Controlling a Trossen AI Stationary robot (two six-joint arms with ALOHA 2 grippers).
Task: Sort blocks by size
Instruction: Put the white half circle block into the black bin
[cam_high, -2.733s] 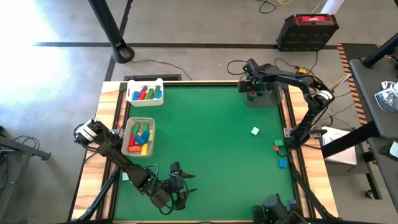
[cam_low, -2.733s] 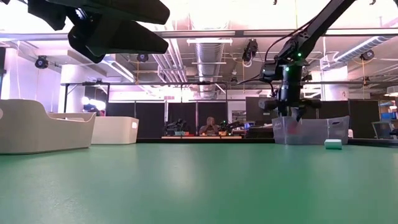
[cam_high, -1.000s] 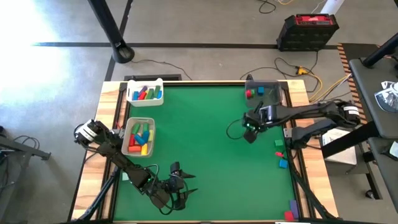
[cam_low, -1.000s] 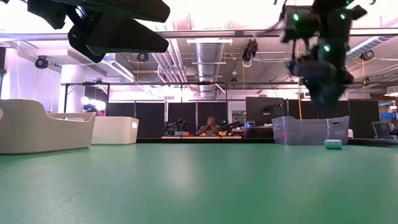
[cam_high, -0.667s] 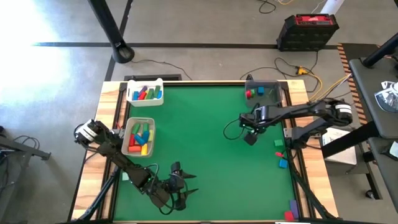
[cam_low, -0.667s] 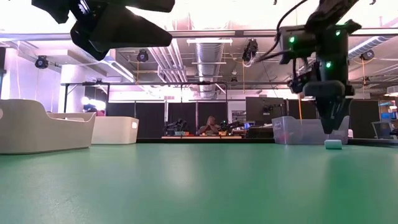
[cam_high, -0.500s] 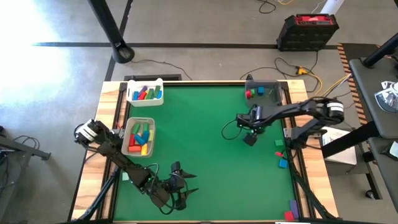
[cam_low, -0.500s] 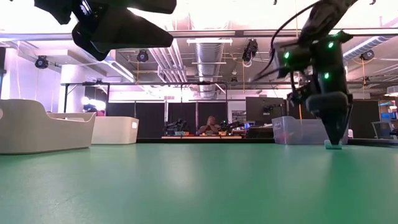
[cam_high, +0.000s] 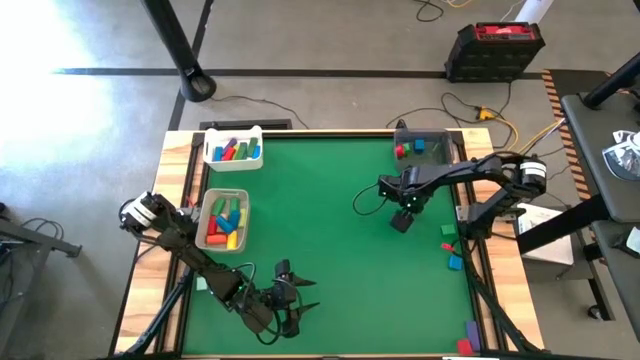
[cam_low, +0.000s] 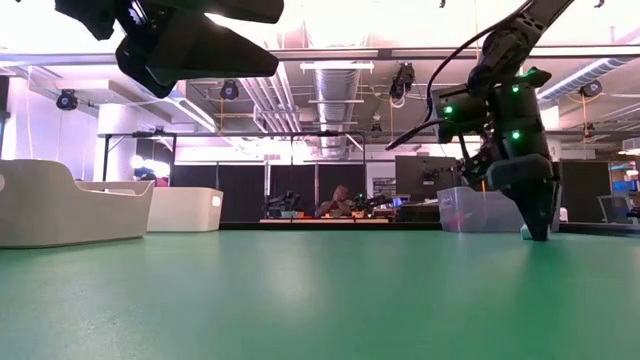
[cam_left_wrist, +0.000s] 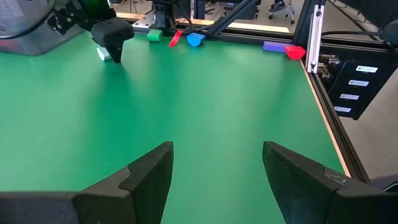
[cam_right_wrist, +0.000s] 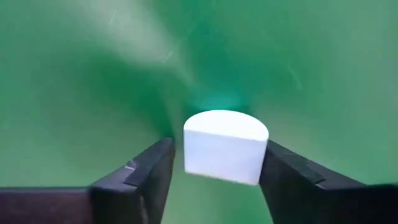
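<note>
Pick step: your right gripper (cam_right_wrist: 214, 165) is down on the mat right of centre, fingers apart around a pale half-round block (cam_right_wrist: 225, 146), not yet clamped. Next, close and lift. Left gripper (cam_left_wrist: 214, 171) waits near-left, spread, holding nothing.

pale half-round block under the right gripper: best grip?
Grip the pale half-round block across its two side edges, from straight above. It lies flat on the mat, curved edge away from the wrist. The right gripper is open, with one of the fingers at each side, so closing there should hold.
</note>
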